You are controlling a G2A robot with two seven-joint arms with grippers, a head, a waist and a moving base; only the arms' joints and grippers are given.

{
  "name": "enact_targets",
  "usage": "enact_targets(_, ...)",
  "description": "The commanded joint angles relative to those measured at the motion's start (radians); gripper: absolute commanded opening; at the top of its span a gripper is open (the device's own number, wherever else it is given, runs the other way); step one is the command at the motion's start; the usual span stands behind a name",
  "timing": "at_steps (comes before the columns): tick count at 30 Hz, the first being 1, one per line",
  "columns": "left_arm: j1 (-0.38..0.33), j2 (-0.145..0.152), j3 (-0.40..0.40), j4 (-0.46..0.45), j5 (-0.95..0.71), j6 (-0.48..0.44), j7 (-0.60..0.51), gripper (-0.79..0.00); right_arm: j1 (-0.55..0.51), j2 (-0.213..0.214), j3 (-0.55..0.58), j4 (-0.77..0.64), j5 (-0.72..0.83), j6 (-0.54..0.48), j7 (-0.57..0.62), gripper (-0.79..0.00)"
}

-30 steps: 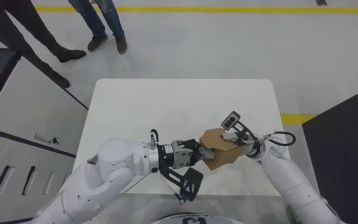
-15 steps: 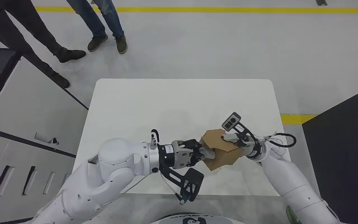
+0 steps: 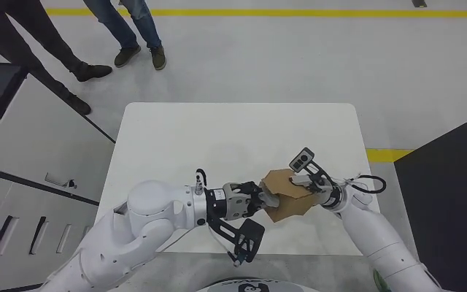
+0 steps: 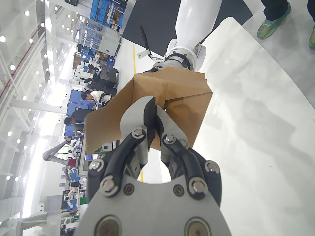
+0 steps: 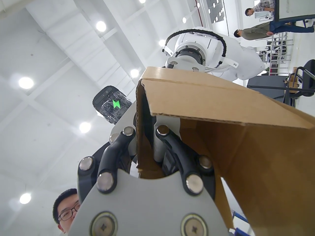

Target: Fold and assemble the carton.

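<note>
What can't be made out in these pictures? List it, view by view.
1. Top view: whether the carton rests on the table or hangs above it; its own panels hide the underside.
2. Left wrist view: the carton's far side, where the right arm meets it, behind its near panels.
3. Right wrist view: the right gripper fingertips, covered by the carton wall between them; the carton's far end is cut off by the picture's edge.

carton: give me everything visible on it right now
The carton is plain brown corrugated cardboard, partly folded: its walls form a box shape, one flap splays outward and an end is open. It is held tilted between the arms over the near right part of the table. The left tool's closed fingers reach into the open end; the right tool clamps a wall on the opposite side.
</note>
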Motion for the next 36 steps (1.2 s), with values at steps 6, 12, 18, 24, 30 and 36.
enact_targets(6,0.022,0.007,-0.029,-0.016,-0.002,0.003,-0.004,-0.785,-0.005,-0.001,0.024,0.014,0.010,-0.005,0.008,-0.785)
enact_targets(12,0.031,0.011,-0.046,-0.032,-0.004,0.005,-0.012,-0.785,-0.013,0.000,0.052,0.020,0.015,-0.015,0.010,-0.785)
enact_targets(18,0.025,0.015,-0.086,-0.058,-0.009,0.023,-0.017,-0.785,-0.036,0.001,0.098,0.027,0.033,-0.059,-0.038,-0.785)
enact_targets(24,-0.054,0.013,-0.092,-0.058,0.017,0.035,0.036,-0.785,-0.036,0.001,0.098,0.027,0.033,-0.059,-0.038,-0.785)
enact_targets(30,-0.105,0.004,-0.066,-0.058,0.006,0.030,0.003,-0.785,-0.052,0.007,0.139,-0.003,-0.058,-0.124,-0.127,-0.785)
enact_targets(36,-0.135,-0.004,-0.030,-0.058,0.010,0.007,-0.050,-0.785,-0.086,0.022,0.206,-0.059,-0.205,-0.172,-0.203,-0.785)
